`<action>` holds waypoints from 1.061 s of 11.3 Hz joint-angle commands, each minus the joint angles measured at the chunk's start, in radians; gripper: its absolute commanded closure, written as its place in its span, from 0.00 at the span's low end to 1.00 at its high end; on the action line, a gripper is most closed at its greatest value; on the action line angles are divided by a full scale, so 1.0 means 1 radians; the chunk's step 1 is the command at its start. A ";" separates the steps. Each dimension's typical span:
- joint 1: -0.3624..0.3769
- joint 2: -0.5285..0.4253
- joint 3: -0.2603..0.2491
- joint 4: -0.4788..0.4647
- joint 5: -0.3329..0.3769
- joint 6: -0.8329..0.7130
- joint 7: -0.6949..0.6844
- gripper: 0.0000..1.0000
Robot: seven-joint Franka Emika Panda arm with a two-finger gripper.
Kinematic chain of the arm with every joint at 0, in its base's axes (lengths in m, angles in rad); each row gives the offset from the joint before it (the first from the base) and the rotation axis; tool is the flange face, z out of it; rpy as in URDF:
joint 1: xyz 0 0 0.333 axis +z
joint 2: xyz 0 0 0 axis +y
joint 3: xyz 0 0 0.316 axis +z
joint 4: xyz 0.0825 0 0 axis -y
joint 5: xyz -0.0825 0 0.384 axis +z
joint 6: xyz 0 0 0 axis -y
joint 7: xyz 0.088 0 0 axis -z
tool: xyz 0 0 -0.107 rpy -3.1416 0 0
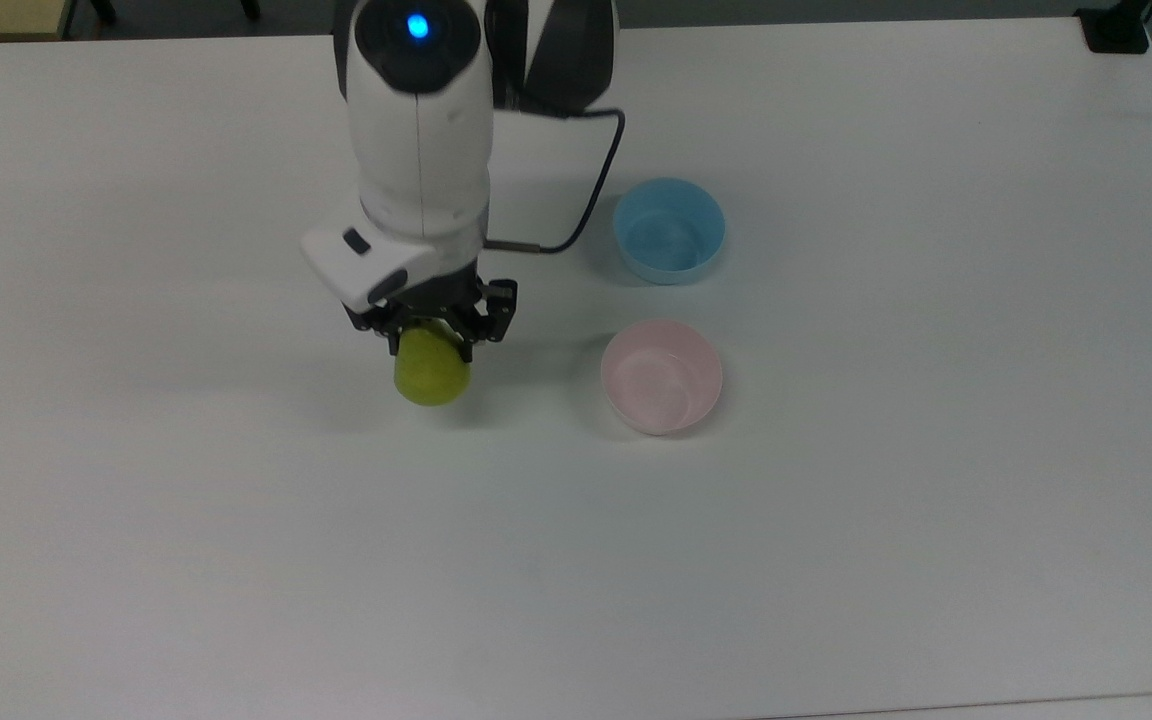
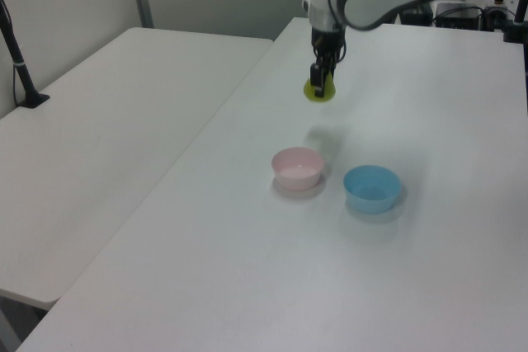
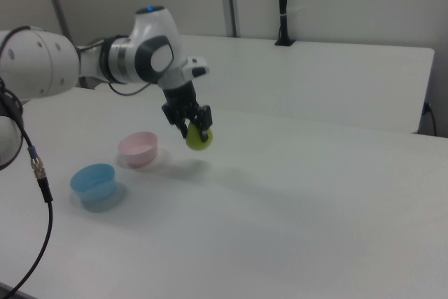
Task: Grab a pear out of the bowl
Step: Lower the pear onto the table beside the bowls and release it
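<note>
One pear [image 1: 431,376] clamped by its narrow top in the jaws — hung clear of the counter [image 1: 836,550], beside the emptied bowl [image 1: 662,377].

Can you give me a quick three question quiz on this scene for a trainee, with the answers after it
1. True or false: the pear is held in the gripper, clear of the white table.
2. What lies inside the pink bowl?
   A. the pear
   B. nothing
   C. a spoon
3. In the top view, which bowl lies nearer the picture's top edge, the pink bowl or the blue bowl?

Key
1. True. The right view shows the pear above its shadow, with the fingers closed on it.
2. B. The bowl is empty.
3. The blue bowl.
</note>
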 commanded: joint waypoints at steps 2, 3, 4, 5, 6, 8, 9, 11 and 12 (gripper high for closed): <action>0.006 0.073 -0.001 -0.004 -0.016 0.006 -0.024 0.61; 0.009 0.087 -0.001 -0.018 -0.021 0.023 -0.022 0.53; 0.011 0.090 -0.001 -0.021 -0.027 0.035 -0.021 0.40; 0.011 0.090 -0.001 -0.021 -0.027 0.035 -0.019 0.14; 0.009 0.087 -0.001 -0.020 -0.026 0.032 -0.018 0.00; 0.006 0.055 -0.001 -0.015 -0.020 0.020 -0.008 0.00; 0.002 0.009 -0.001 -0.015 -0.013 -0.018 -0.008 0.00; -0.001 -0.090 -0.003 -0.011 -0.010 -0.151 -0.005 0.00; -0.009 -0.139 -0.003 -0.011 -0.006 -0.219 -0.007 0.00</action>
